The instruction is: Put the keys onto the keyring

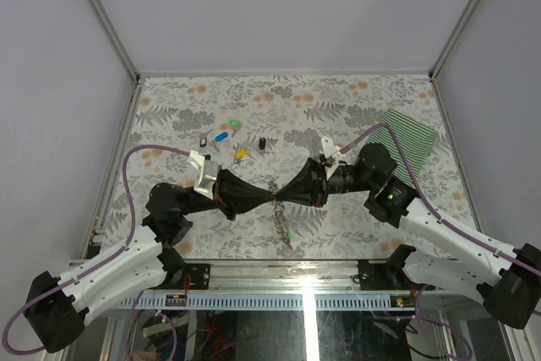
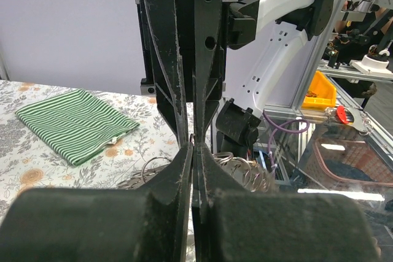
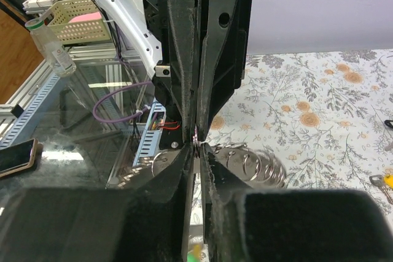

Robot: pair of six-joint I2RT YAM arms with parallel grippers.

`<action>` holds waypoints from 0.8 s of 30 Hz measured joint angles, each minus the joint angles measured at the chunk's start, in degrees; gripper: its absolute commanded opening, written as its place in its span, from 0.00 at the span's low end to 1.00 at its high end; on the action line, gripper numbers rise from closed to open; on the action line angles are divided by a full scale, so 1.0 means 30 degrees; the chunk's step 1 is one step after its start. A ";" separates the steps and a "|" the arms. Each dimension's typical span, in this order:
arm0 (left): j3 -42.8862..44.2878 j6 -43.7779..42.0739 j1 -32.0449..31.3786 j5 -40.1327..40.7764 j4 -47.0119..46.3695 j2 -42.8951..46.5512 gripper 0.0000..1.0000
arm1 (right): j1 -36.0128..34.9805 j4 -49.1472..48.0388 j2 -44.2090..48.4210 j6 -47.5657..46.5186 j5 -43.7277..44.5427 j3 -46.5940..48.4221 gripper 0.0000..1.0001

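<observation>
The right tool (image 3: 196, 142) is pressed together, and a glint of thin wire shows between its tips, so it seems to be pinching the keyring (image 1: 279, 216), which here looks like a string of bright wire loops trailing down from the tips toward the arm bases. The left tool (image 2: 193, 149) meets it nose to nose with its fingers also pressed together at the same spot; whether it grips the wire too or only butts against it I cannot tell. A green key (image 1: 289, 236) lies at the low end of the loops, but it is too small to tell whether it is threaded on. The other keys (image 1: 221, 136) lie loose on the desk (image 1: 169, 107) beyond the left tool, well apart from both tips, and a striped cloth (image 1: 410, 137) lies beyond the right tool. The main risk, as I judge it, is the thin wire slipping out of so narrow a pinch: if either tool twists or pulls away unevenly, the loops could drop or spring sideways. With both tools crowded at one point, the tips may also knock each other, and neither is free to fetch a key without letting go
</observation>
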State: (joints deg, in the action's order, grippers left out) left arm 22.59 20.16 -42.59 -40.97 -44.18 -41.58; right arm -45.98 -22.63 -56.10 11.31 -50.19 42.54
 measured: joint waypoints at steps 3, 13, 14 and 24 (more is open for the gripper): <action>0.0007 0.0058 0.0000 0.0007 0.0007 -0.0015 0.00 | -0.0022 0.0007 -0.0015 -0.0087 0.0007 0.0000 0.04; 0.0015 0.0561 0.0007 0.1282 0.0124 0.0007 0.39 | -0.0058 0.1027 0.0117 -0.0794 0.0969 0.0036 0.00; 0.0022 0.0576 0.0007 0.1523 0.0182 0.0080 0.43 | -0.0073 0.1443 0.0197 -0.0933 0.1275 0.0036 0.00; 0.1399 0.0692 0.0007 0.6623 0.5355 0.2120 0.57 | -0.0124 0.5778 0.2528 -0.3577 0.5056 0.0007 0.00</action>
State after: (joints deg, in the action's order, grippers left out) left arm 26.79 22.24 -42.57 -21.10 -28.12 -35.22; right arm -46.35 -5.30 -48.51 0.58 -35.03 42.57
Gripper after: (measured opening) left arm 0.567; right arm 0.014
